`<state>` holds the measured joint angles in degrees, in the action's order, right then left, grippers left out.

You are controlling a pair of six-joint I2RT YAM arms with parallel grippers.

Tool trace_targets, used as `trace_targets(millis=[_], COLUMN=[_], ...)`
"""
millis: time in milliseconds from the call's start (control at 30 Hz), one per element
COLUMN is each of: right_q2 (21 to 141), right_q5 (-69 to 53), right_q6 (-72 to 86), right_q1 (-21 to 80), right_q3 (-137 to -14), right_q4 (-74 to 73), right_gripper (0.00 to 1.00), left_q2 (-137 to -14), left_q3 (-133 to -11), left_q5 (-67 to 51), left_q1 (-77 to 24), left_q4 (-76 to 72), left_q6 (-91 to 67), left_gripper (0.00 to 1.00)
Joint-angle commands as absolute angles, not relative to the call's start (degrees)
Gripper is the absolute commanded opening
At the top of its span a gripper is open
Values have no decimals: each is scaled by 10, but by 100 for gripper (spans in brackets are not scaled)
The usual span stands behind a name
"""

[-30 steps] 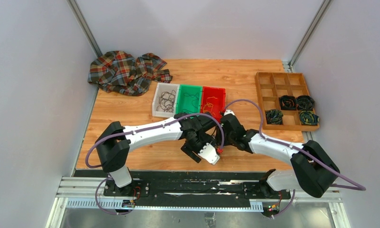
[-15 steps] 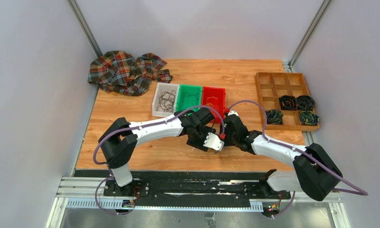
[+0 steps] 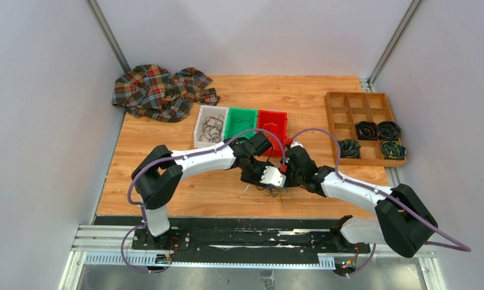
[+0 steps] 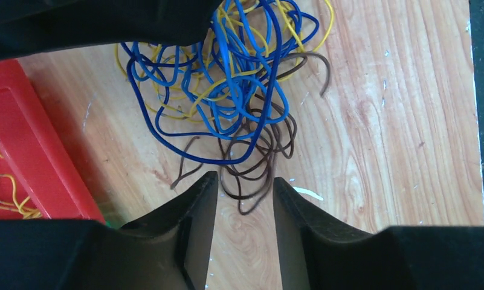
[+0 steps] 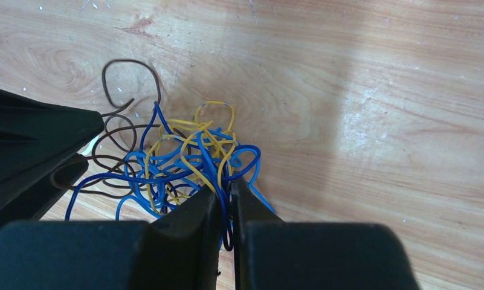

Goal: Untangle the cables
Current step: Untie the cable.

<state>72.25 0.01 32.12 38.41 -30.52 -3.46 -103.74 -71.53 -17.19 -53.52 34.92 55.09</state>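
While the tabletop (image 4: 378, 121) is pale, smooth wood with a swirling grain and a few white flecks, the cables (image 4: 227, 90) on it are thin, glossy round wires, bent into loose overlapping loops. Bright and dark blue ones are wound through yellow-orange ones, and duller brown loops trail out at one edge. In the top view this clump sits toward the table's near edge, just in front of the red bin (image 3: 271, 127), between the two wrists. The left gripper (image 4: 245, 184) is spread, its matte black, tapered fingers (image 4: 191, 229) standing apart with bare wood between them. One brown loop reaches into that gap, but whether it touches either finger cannot be told. The right gripper (image 5: 225, 196) is pinched almost together over the clump, with only a narrow slit left between its black fingers, and dark blue strands run down into that slit, clamped there. The hard plastic red bin holds a few yellow loops; beside it stand a green bin (image 3: 240, 125) and a white bin (image 3: 210, 127). A compartmented wooden tray (image 3: 363, 124) sits at the right, and a rumpled plaid cloth (image 3: 161, 90) lies at the far left.
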Motion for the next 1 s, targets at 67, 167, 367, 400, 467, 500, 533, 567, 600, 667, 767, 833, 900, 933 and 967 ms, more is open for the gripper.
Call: trace_targets(millis=[67, 167, 367, 400, 467, 500, 533, 567, 600, 667, 767, 833, 900, 933, 967], right_q2=[715, 711, 688, 685, 677, 671, 664, 656, 646, 626, 591, 567, 544, 537, 530], right_q5=[2, 5, 19, 19, 19, 19, 20, 22, 24, 28, 31, 34, 34, 34, 31], right_q6=[330, 332, 339, 338, 336, 334, 332, 331, 329, 326, 324, 325, 325, 325, 322], right_q1=[372, 370, 361, 360, 360, 360, 360, 360, 360, 360, 360, 360, 360, 360, 360], right_q3=[-306, -305, -292, -291, -286, -284, -282, -279, -277, -275, -268, -258, -251, -250, -250], right_q4=[-58, -59, -59, -58, -58, -58, -58, -59, -60, -68, -78, -80, -87, -92, -97], right_gripper=[7, 5, 3, 2, 2, 2, 2, 2, 2, 2, 2, 3, 3, 3, 2], left_q2=[-1029, -1009, -930, -914, -882, -866, -851, -837, -823, -799, -768, -755, -750, -752, -752], left_q3=[-717, -752, -807, -815, -837, -852, -875, -895, -914, -958, -1024, -1067, -1112, -1133, -1154], left_q5=[-223, -227, -243, -243, -233, -228, -225, -221, -214, -200, -166, -143, -118, -102, -81], left_q1=[-508, -486, -439, -435, -434, -434, -434, -434, -433, -433, -433, -433, -433, -433, -433], left_q4=[344, 386, 519, 542, 594, 623, 645, 664, 677, 702, 714, 714, 712, 711, 705], left_q6=[523, 503, 494, 494, 493, 486, 478, 472, 461, 445, 418, 411, 409, 408, 405], left_gripper=[23, 4, 1, 1, 1, 1, 1, 1, 1, 1, 1, 0, 1, 1, 1])
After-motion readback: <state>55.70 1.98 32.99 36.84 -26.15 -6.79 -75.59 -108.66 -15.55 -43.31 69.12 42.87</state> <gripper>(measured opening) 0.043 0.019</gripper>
